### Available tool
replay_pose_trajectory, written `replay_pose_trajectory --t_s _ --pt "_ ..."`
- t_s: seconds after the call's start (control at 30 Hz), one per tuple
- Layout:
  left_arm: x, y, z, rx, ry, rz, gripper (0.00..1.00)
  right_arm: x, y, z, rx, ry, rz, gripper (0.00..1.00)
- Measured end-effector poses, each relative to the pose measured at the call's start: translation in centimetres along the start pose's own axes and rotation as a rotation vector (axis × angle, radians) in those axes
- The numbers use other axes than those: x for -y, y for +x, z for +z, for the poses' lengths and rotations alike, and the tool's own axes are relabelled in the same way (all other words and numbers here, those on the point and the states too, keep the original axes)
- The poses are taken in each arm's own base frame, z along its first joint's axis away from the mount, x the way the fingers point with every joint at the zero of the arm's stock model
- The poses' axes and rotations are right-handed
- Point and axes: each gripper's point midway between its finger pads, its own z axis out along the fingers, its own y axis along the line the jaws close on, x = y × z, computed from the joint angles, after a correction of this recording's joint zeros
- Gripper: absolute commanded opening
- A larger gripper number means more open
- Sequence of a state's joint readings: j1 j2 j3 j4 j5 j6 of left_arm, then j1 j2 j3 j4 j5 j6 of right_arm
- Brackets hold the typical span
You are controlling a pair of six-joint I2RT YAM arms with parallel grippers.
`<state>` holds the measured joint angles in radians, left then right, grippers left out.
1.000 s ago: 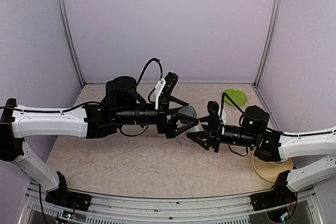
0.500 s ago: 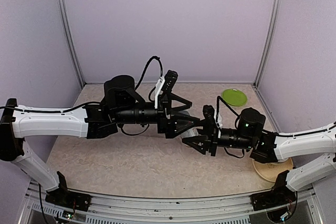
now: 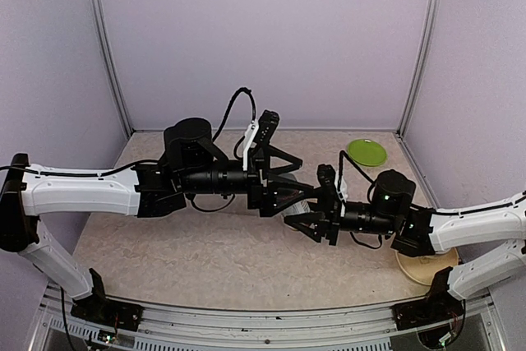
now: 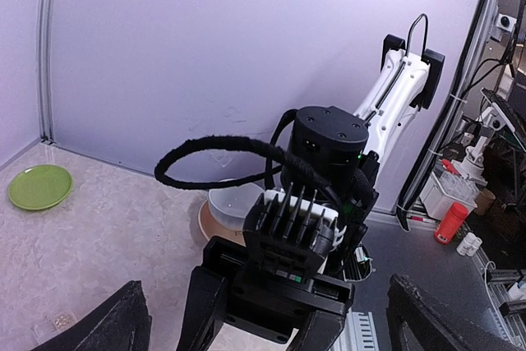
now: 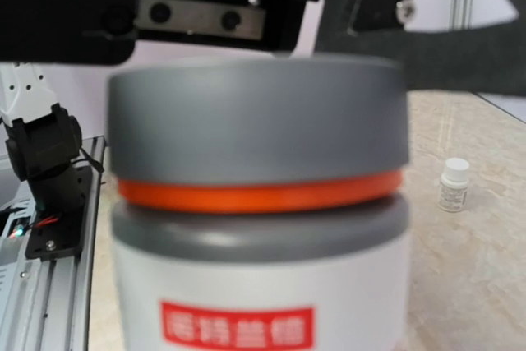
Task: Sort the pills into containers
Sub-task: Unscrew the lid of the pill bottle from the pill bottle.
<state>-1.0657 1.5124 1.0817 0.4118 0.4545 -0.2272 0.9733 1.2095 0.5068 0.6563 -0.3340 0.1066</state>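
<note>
Reading the red label [image 5: 237,326] on the white bottle [image 5: 259,277]: white chars, too blurred. R gripper [image 3: 302,221] clamped on bottle, held off table [image 3: 205,260]. L gripper [image 3: 297,184] jaws wide apart over its grey cap [image 5: 259,121], contact unclear. Clear pill box [image 4: 54,324] lies on table, green plate [image 4: 39,187] beyond; small white vial [image 5: 454,184] stands there too.

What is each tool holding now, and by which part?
Right tool: grey-capped white bottle, apparently by its body. Left tool: open, holding nothing.
</note>
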Motion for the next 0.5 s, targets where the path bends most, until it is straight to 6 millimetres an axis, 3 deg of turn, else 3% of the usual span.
replay_pose_trajectory --t_s 0.5 --pt "-0.6 -0.4 -0.1 0.016 -0.023 0.012 0.95 1.3 -1.0 -1.5 0.028 0.070 0.010 0.27"
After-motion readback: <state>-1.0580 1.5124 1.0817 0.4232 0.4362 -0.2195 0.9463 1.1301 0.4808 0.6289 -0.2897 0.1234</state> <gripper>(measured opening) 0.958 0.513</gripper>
